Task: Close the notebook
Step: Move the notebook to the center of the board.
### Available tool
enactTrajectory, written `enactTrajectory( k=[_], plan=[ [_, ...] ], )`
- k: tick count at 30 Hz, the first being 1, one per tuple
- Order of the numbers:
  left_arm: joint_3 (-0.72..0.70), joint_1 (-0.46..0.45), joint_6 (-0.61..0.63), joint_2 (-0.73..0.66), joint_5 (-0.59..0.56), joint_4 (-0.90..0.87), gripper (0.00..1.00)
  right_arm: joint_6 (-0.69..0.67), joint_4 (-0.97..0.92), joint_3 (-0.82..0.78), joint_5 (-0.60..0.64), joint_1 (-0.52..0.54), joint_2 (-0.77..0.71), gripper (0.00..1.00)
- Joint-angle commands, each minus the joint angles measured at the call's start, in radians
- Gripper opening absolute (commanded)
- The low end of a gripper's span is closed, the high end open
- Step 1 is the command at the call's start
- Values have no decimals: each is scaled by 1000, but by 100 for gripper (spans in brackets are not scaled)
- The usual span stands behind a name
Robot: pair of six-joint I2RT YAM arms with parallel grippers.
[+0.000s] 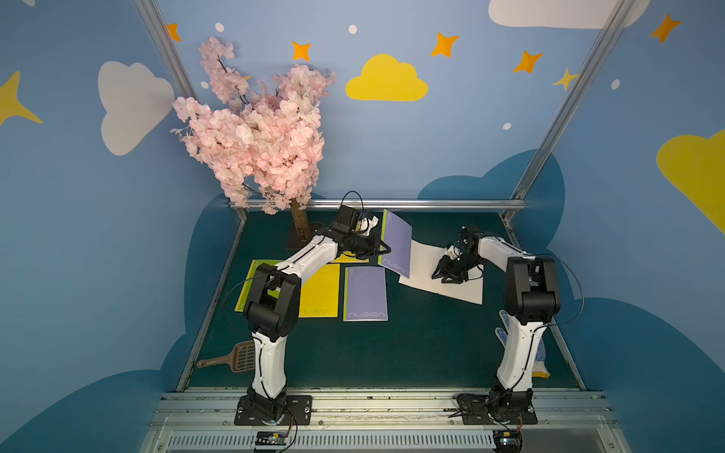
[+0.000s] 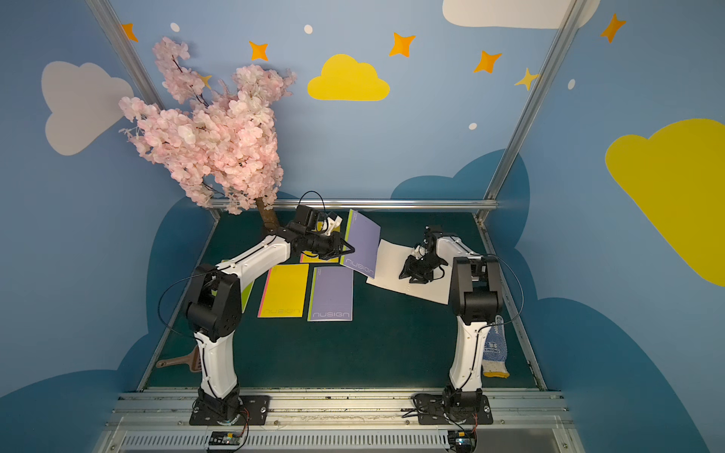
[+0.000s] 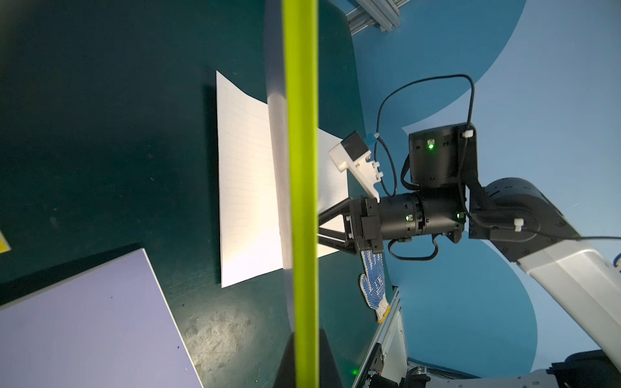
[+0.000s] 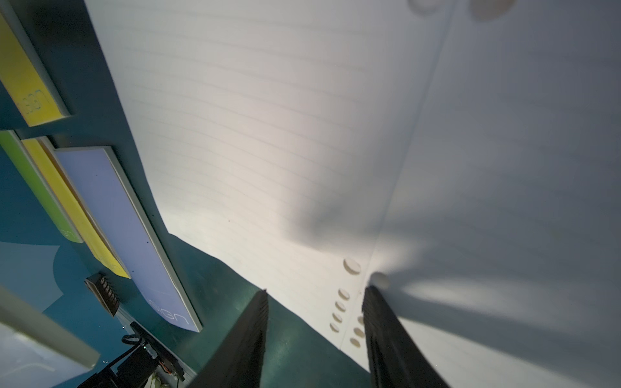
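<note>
The notebook lies open on the green table, its white lined pages (image 1: 451, 274) (image 4: 268, 134) spread flat at the right. A separate purple notebook (image 1: 396, 243) (image 2: 363, 245) is lifted and stands steeply, the lime-green edge (image 3: 300, 201) facing the left wrist camera. My left gripper (image 1: 386, 249) (image 2: 349, 249) (image 3: 304, 336) is shut on that purple notebook's edge. My right gripper (image 1: 441, 274) (image 2: 408, 274) (image 4: 316, 290) is open, low over the white pages by the row of punched holes, with nothing between its fingers (image 4: 386, 336).
A closed purple notebook (image 1: 365, 294) and a yellow one (image 1: 319, 292) lie at mid-table, with a green one (image 1: 251, 282) under the left arm. A pink blossom tree (image 1: 259, 133) stands at the back left. A brown scoop (image 1: 231, 359) and a dotted glove (image 2: 495, 347) lie near the front.
</note>
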Motion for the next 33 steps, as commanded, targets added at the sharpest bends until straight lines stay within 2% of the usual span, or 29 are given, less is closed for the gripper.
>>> enactTrajectory(
  k=[1,9,22,27,33],
  plan=[
    [33,11,-34,34,41,82,3,-5,-79,-64,7,15,-18,48],
    [90,22,-85,115,51,156,3,10,-63,-149,-3,39,-69,48],
    [116,50,-162,201,91,272,3,44,-48,-124,53,32,-194,48],
    [108,54,-173,201,105,290,3,62,-41,-45,68,1,-187,49],
    [68,54,-176,171,106,309,3,65,-42,103,96,-37,-91,48]
  ],
)
